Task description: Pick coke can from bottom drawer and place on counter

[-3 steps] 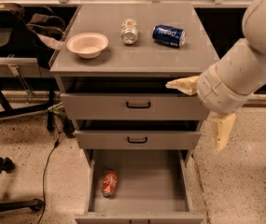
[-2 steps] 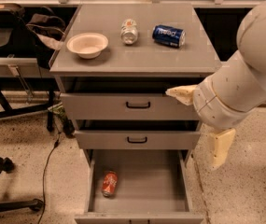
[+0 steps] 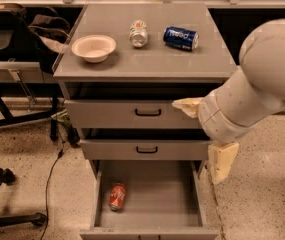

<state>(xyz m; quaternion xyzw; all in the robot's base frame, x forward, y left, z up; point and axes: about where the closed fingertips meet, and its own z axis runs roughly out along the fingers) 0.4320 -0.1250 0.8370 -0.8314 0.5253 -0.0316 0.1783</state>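
Observation:
The coke can [image 3: 117,196] lies on its side at the left of the open bottom drawer [image 3: 152,199], on its grey floor. The counter [image 3: 147,59] is the grey cabinet top. My gripper [image 3: 198,141] hangs at the right front of the cabinet, level with the two upper drawers and above and to the right of the can. It is open and empty. One cream finger [image 3: 186,106] points left over the top drawer front, and the other [image 3: 222,161] points down beside the bottom drawer's right edge.
On the counter stand a white bowl [image 3: 93,47], a silver-white can [image 3: 138,33] and a blue Pepsi can [image 3: 180,37] on its side. The two upper drawers [image 3: 147,115] are shut. Chairs and a cable [image 3: 52,174] are on the floor at the left.
My arm and gripper have moved down and a little to the left, nearer the bottom drawer. The coke can and the things on the counter have not moved.

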